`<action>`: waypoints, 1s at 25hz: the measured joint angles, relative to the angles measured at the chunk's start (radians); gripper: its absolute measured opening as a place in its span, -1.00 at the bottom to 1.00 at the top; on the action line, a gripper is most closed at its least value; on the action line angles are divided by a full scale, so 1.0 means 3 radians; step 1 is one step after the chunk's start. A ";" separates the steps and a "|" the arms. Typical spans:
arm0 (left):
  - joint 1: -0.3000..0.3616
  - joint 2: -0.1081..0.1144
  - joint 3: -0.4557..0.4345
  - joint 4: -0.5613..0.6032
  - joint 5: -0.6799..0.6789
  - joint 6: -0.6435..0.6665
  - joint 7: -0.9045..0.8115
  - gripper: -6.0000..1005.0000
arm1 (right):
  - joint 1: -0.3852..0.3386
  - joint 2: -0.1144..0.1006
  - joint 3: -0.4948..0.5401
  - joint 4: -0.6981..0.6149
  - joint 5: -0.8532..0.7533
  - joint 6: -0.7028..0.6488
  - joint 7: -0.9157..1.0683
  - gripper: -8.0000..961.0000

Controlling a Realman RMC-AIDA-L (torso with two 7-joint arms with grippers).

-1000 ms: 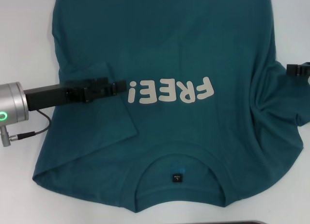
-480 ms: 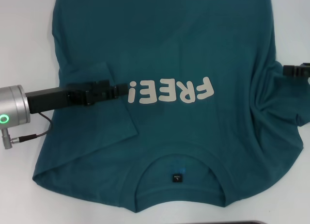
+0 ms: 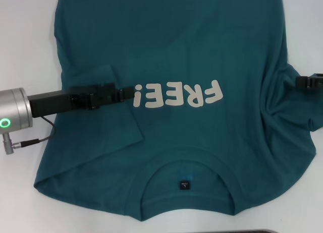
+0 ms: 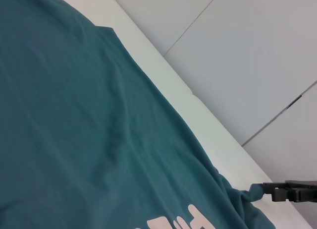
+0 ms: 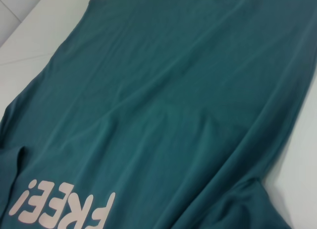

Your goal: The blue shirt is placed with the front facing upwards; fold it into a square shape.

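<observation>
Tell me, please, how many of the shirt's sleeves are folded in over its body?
1. The blue shirt's sleeve on the robot's left lies folded over the chest, under the left gripper. The other sleeve is out at the side, bunched by the right gripper.

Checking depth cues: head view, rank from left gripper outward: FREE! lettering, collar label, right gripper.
From the left gripper, over the blue shirt:
1. FREE! lettering, right beside its tip, mid-chest.
2. Collar label, inside the neckline, toward the robot.
3. Right gripper, at the shirt's right sleeve edge.
</observation>
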 joint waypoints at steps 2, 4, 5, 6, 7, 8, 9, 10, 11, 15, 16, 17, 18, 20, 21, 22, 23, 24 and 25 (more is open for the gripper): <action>-0.0001 0.0000 0.0000 0.0003 0.0000 0.0000 0.0000 0.77 | -0.0019 -0.0009 0.0005 -0.0008 0.0004 -0.0009 0.0002 0.90; -0.0002 0.0000 0.0000 0.0005 0.0000 0.0000 0.0000 0.77 | -0.0024 -0.0012 0.0010 -0.0009 0.0006 -0.0008 0.0001 0.90; -0.0002 0.0000 0.0000 0.0006 0.0000 0.0000 0.0000 0.77 | -0.0026 -0.0016 0.0016 -0.0010 0.0010 -0.0003 -0.0001 0.90; -0.0003 -0.0001 0.0000 0.0008 0.0000 0.0000 0.0000 0.77 | -0.0028 -0.0019 0.0022 -0.0010 0.0011 0.0000 -0.0004 0.90; -0.0003 -0.0001 0.0000 0.0009 0.0000 0.0000 0.0000 0.77 | -0.0029 -0.0021 0.0025 -0.0010 0.0013 0.0001 -0.0005 0.90; -0.0003 -0.0003 0.0000 0.0009 0.0000 0.0000 0.0000 0.77 | -0.0029 -0.0024 0.0027 -0.0010 0.0014 0.0002 -0.0005 0.90; -0.0003 -0.0004 0.0000 0.0009 0.0000 0.0000 0.0000 0.77 | -0.0028 -0.0025 0.0027 -0.0011 0.0015 0.0003 -0.0005 0.90; -0.0003 -0.0005 0.0000 0.0009 0.0000 0.0000 0.0000 0.77 | -0.0023 -0.0025 0.0028 -0.0011 0.0015 0.0003 -0.0005 0.90; -0.0003 -0.0005 0.0000 0.0009 0.0000 0.0000 0.0000 0.77 | -0.0018 -0.0026 0.0028 -0.0012 0.0016 0.0003 -0.0006 0.90; -0.0003 -0.0005 0.0000 0.0009 0.0000 0.0000 0.0000 0.77 | -0.0005 -0.0029 0.0028 -0.0063 0.0018 0.0005 -0.0012 0.90; -0.0003 -0.0005 0.0000 0.0008 0.0000 0.0000 0.0000 0.77 | -0.0004 -0.0031 0.0028 -0.0088 0.0019 0.0006 -0.0013 0.90; -0.0005 -0.0005 0.0000 0.0008 0.0000 0.0000 0.0000 0.77 | -0.0002 -0.0031 0.0028 -0.0116 0.0020 0.0006 -0.0013 0.90; -0.0006 -0.0005 0.0000 0.0008 0.0000 0.0000 0.0000 0.77 | -0.0001 -0.0032 0.0028 -0.0142 0.0021 0.0006 -0.0014 0.90; -0.0008 -0.0005 0.0000 0.0007 0.0000 0.0000 0.0000 0.77 | 0.0001 -0.0031 0.0028 -0.0174 0.0021 0.0005 -0.0014 0.90; -0.0009 -0.0006 0.0000 0.0007 0.0000 0.0000 0.0000 0.77 | 0.0001 -0.0030 0.0025 -0.0180 0.0021 0.0004 -0.0014 0.90; -0.0009 -0.0007 0.0000 0.0007 0.0000 0.0000 0.0000 0.77 | 0.0001 -0.0029 0.0020 -0.0180 0.0020 0.0004 -0.0014 0.90; -0.0009 -0.0008 0.0000 0.0007 0.0000 0.0000 0.0000 0.77 | 0.0002 -0.0029 0.0015 -0.0179 0.0019 0.0003 -0.0015 0.90; -0.0009 -0.0009 0.0000 0.0007 -0.0002 0.0000 0.0000 0.77 | 0.0002 -0.0029 0.0011 -0.0177 0.0017 0.0001 -0.0014 0.90; -0.0009 -0.0010 0.0000 0.0007 -0.0006 0.0000 0.0000 0.77 | 0.0001 -0.0029 0.0007 -0.0177 0.0014 0.0000 -0.0015 0.90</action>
